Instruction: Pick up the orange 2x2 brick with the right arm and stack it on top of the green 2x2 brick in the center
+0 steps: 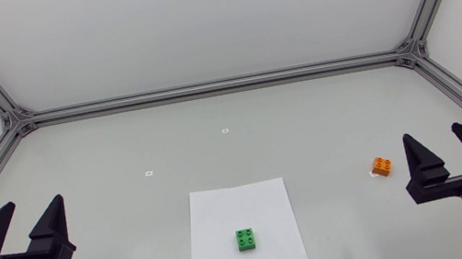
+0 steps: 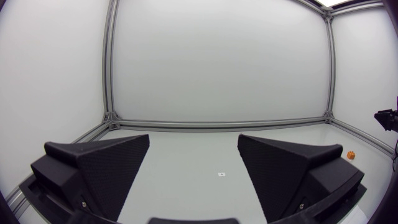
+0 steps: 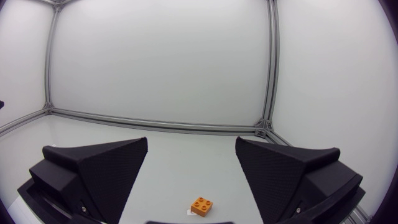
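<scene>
Right gripper (image 3: pixel 191 148) wide apart and empty, orange 2x2 brick (image 3: pixel 201 205) on the bench (image 1: pixel 323 124) just ahead, in line with its opening, green 2x2 brick (image 1: pixel 247 238) on white paper (image 1: pixel 239 204) well off to its side, visible only from overhead, left gripper (image 1: pixel 36 207) also apart.

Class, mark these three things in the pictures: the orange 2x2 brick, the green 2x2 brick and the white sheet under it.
orange 2x2 brick (image 1: pixel 382 165): head view, on its studded top.
green 2x2 brick (image 1: pixel 247 237): head view, on its studded top.
white sheet (image 1: pixel 225 209): head view, on a bare part near its far edge.
</scene>
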Available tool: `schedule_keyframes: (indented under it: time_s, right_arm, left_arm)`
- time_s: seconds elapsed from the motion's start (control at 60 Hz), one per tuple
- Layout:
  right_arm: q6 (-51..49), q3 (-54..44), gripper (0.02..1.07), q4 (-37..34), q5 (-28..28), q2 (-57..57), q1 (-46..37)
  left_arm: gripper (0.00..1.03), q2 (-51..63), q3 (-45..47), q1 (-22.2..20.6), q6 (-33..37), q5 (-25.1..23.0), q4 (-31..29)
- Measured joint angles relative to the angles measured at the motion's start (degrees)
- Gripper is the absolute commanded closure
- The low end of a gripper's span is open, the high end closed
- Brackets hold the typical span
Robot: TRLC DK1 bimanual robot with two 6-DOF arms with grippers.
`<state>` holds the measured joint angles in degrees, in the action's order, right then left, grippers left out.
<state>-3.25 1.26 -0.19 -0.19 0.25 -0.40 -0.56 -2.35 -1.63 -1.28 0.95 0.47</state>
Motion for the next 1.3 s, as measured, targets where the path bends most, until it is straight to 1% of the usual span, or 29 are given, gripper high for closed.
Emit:
schedule_keyframes:
  time_s: [0.5, 0.667, 0.917, 1.067, 1.217, 1.3]
  right_arm:
    - [0.3, 0.2, 0.06, 0.0, 0.2, 0.0, 0.0]
    - [0.3, 4.5, 0.06, 0.0, 0.5, 1.2, -0.1]
    - [0.3, 16.0, 0.07, 0.0, 2.0, 13.2, -0.1]
    - [0.3, 23.0, 0.07, -3.1, 2.9, 22.9, -0.1]
    - [0.7, 30.2, 0.07, -9.2, 3.1, 33.1, -0.9]
    - [0.5, 34.6, 0.07, -14.9, 3.1, 39.3, -2.0]
  left_arm:
    - [0.04, 0.0, 0.0, 0.0, 0.0, 0.0, 0.0]
    - [0.04, 0.0, 0.0, 0.0, 0.0, 0.0, 0.0]
    - [0.04, 0.0, 0.0, 0.0, 0.0, 0.0, 0.0]
    - [0.04, 0.0, 0.0, 0.0, 0.0, 0.0, 0.0]
    - [0.04, 0.0, 0.0, 0.0, 0.0, 0.0, 0.0]
    - [0.04, 0.0, 0.0, 0.0, 0.0, 0.0, 0.0]
